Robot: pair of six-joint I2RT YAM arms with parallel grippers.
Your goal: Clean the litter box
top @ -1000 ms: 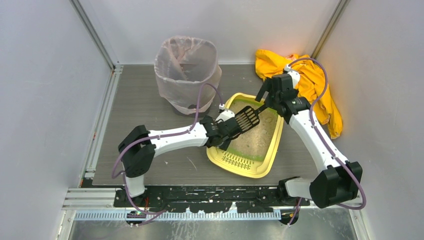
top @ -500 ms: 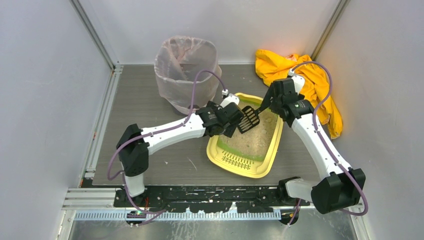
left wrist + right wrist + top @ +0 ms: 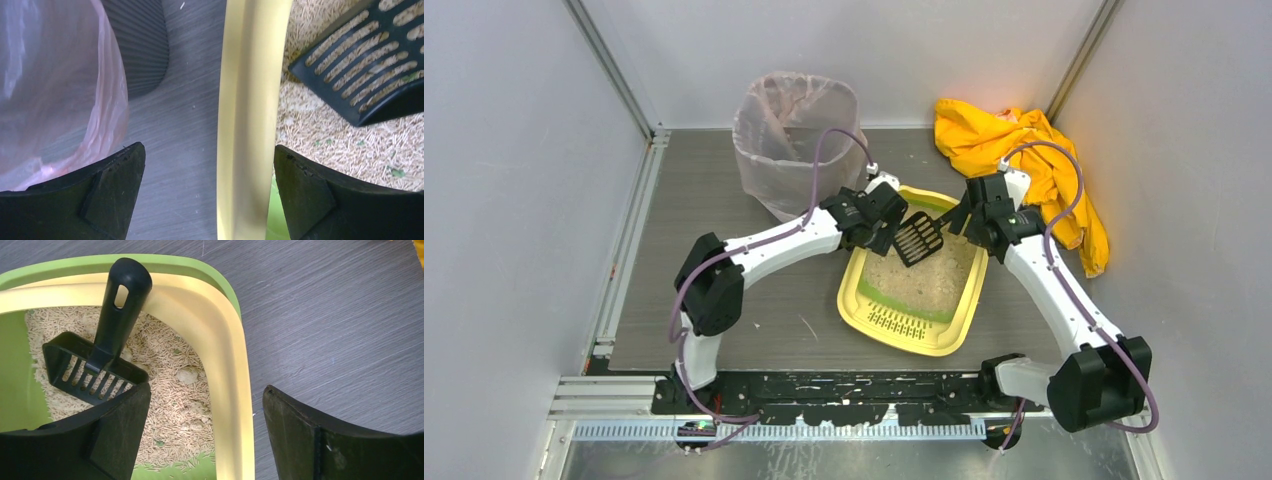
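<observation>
Litter box (image 3: 250, 100) rim sits between each arm's open jaws.

I find the scoop (image 3: 919, 238) lying at the far end of the litter box (image 3: 924, 345), handle on the rim, an obstacle there. The bin (image 3: 796, 130) crowds its far left and the yellow cloth (image 3: 1044, 170) its far right; the nearer litter lies open

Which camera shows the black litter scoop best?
Right wrist: the scoop shows close up, handle and slotted head, inside the litter box. Top view shows it small; left wrist shows only part of its slotted head.
</observation>
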